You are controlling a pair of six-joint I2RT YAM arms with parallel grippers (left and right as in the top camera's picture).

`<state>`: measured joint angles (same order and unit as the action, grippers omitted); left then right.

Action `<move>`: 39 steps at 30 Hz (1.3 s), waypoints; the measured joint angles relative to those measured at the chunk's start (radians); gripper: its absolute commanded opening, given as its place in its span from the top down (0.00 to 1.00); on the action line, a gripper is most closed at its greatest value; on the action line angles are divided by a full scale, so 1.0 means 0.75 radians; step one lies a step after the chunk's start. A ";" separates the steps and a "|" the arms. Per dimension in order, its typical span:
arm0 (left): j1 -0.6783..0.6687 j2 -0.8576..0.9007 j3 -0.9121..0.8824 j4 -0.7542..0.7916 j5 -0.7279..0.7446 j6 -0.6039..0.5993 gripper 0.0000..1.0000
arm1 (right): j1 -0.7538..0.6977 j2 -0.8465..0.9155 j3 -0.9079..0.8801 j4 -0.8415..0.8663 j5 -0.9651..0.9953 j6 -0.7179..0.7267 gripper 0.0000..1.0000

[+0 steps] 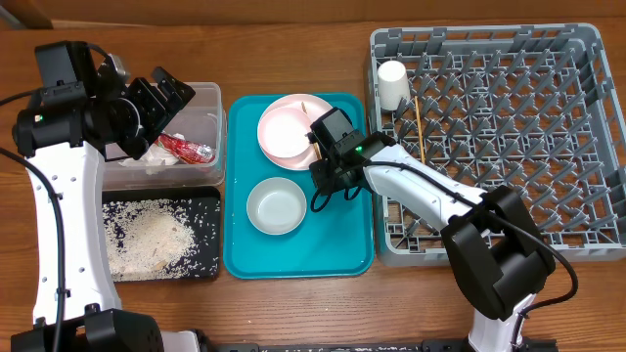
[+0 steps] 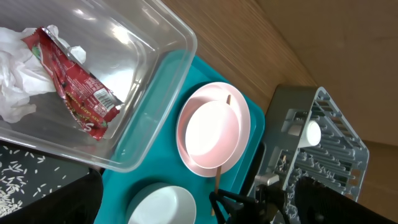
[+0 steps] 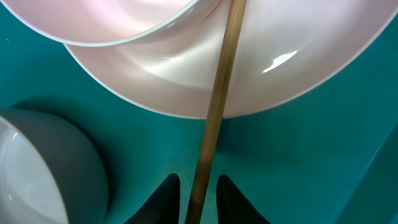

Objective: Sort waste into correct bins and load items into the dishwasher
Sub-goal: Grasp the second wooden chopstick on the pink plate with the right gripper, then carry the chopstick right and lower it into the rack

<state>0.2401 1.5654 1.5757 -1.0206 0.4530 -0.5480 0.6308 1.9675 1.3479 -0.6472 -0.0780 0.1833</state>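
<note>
Straddling the wooden chopstick (image 3: 217, 106) with the right gripper (image 3: 199, 194), fingertips set narrowly on either side of the stick's lower end, just off the rim of the pink plate (image 3: 298, 74); looking pinched or nearly so, though actual contact cannot be told. Taking it there probably because the stick is lying propped across the plate, under the rim of the pale bowl (image 3: 106, 18) nested on it, seemingly leaving the overhanging end lifted off the teal tray (image 3: 323, 168), with room for a finger on each side. Aiming, by the look of it, at sending it to join the other chopstick (image 1: 419, 122) lying in the grey dish rack (image 1: 489, 37) near the white cup (image 1: 394, 84). Leaving the white bowl (image 1: 276, 206) sitting on the tray, not yet loaded. Hovering the left gripper (image 1: 168, 98) over the clear tub (image 1: 211, 132), fingers spread wide and holding nothing, likely parked out of the right arm's way. Showing the waste sorted by kind: red wrapper (image 2: 74, 93) and napkin (image 2: 15, 81) lying in the tub, rice (image 1: 147, 235) spread in the black tray (image 1: 217, 200).
</note>
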 measured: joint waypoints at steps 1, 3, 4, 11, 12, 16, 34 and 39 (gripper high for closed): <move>0.000 0.000 0.000 0.000 0.000 0.000 0.00 | 0.000 0.000 0.000 -0.001 0.000 0.001 0.83; 0.000 0.000 0.000 0.000 0.000 0.000 0.00 | 0.000 0.000 0.000 -0.003 0.001 0.000 0.85; 0.000 0.000 0.000 0.000 0.000 0.000 0.00 | 0.000 0.000 0.000 -0.003 0.001 0.003 0.85; 0.000 0.000 -0.001 0.000 0.000 0.000 0.00 | 0.000 0.000 0.000 -0.023 0.001 0.007 0.91; 0.000 0.000 0.000 0.000 0.000 0.000 0.00 | 0.000 0.000 0.000 -0.031 0.005 0.005 0.91; 0.000 0.000 0.000 -0.001 0.000 0.000 0.00 | 0.000 0.000 0.000 -0.036 0.006 0.013 0.96; 0.000 0.000 0.000 0.000 0.000 0.000 0.00 | -0.113 -0.047 0.032 -0.082 0.021 0.090 0.96; 0.000 0.000 0.000 0.000 0.000 0.000 0.00 | -0.187 -0.187 0.033 -0.152 0.025 0.099 0.96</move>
<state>0.2401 1.5654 1.5757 -1.0206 0.4530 -0.5480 0.4908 1.8271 1.3727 -0.7612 -0.0589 0.2577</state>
